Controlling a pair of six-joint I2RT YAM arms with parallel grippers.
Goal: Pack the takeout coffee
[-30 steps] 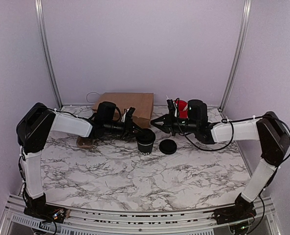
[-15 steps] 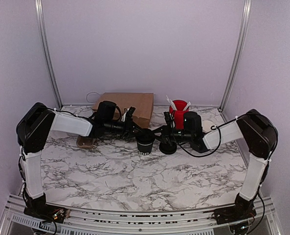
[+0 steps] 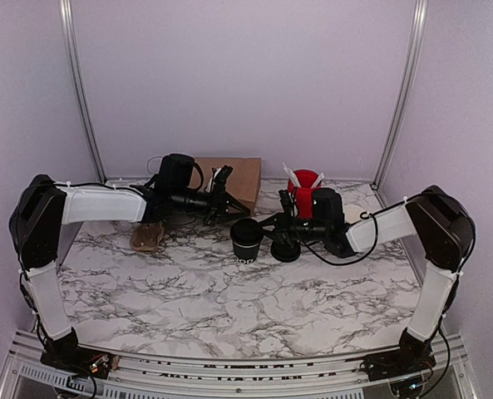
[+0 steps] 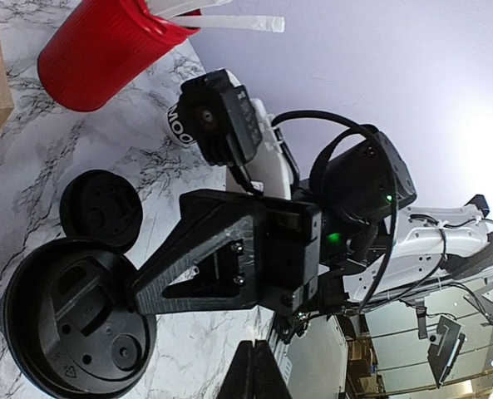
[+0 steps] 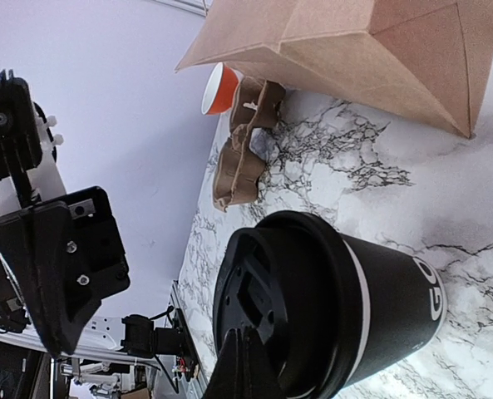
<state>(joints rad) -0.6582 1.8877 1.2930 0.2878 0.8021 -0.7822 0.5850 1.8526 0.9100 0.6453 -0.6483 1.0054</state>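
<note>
Roughly midway across the marble-patterned desk (image 3: 229, 307), toward its far side, takeout coffee (image 3: 247, 241) upright, small black paper cup, white lettering low on its side, white rim under moulded black lid (image 5: 267, 291), left jaws near brown paper bag (image 3: 244, 179), right jaws just beside the cup, clenched.

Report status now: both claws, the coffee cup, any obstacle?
Left claw shut, empty, near the paper bag. Right claw shut beside the takeout coffee. Coffee upright, not bagged. Loose lid beside it.

Lettering on the takeout coffee (image 5: 379, 291) shows only partly
</note>
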